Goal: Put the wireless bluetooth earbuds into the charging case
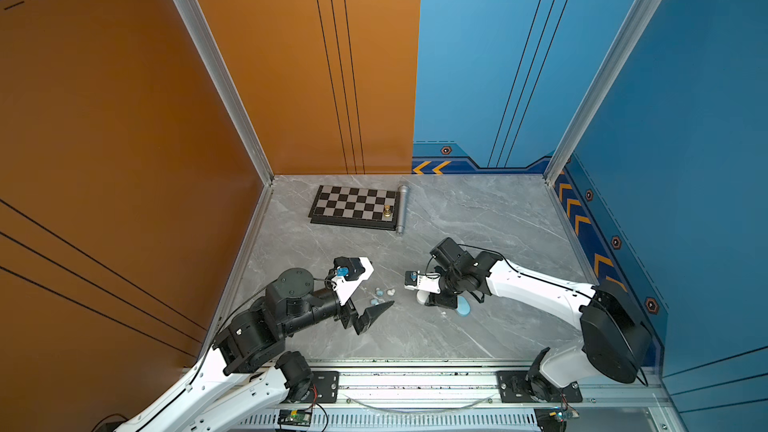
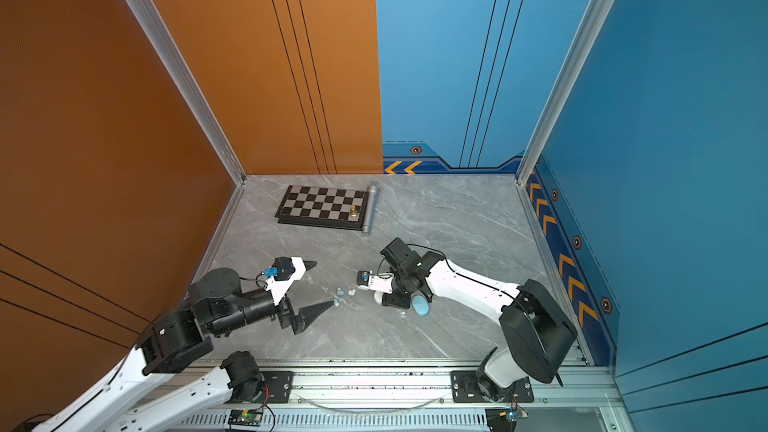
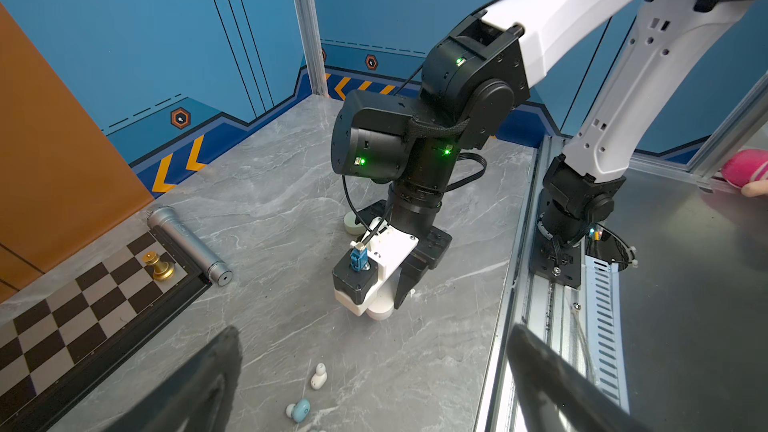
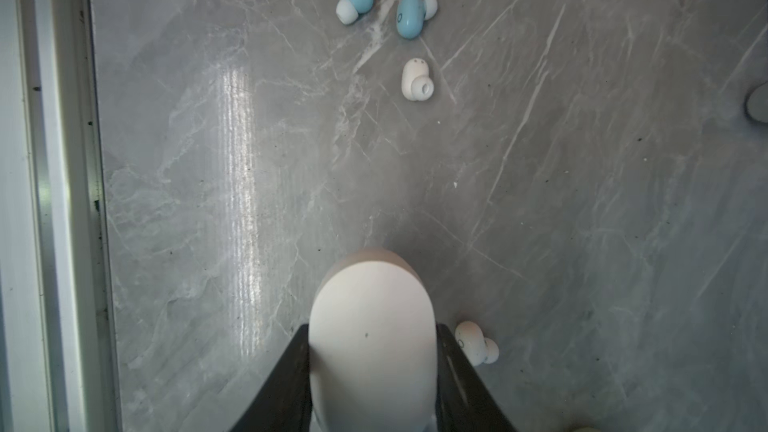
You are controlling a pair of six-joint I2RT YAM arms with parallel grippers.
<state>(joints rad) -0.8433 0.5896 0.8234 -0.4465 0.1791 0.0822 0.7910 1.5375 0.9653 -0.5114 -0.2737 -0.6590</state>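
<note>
**White case braced, left jaws ready to open it**

Your right gripper point(image 4: 374, 392) is clamped on the white charging case point(image 4: 370, 305), which is held a little above the worktop point(image 1: 478, 218) about midway along, nearer its front edge. Your left gripper point(image 2: 321, 284) hangs empty, jaws wide apart, high above the loose earbuds point(image 4: 415, 78). Two blue and one white lie between the arms, and another white one lies just beside a right finger. This looks like the pick-up step. Next you would bring the left jaws to the case to open it. The case's smooth top shows no open socket, so it likely needs opening first. No brand or writing is legible; two buds show a small ring mark.
</note>
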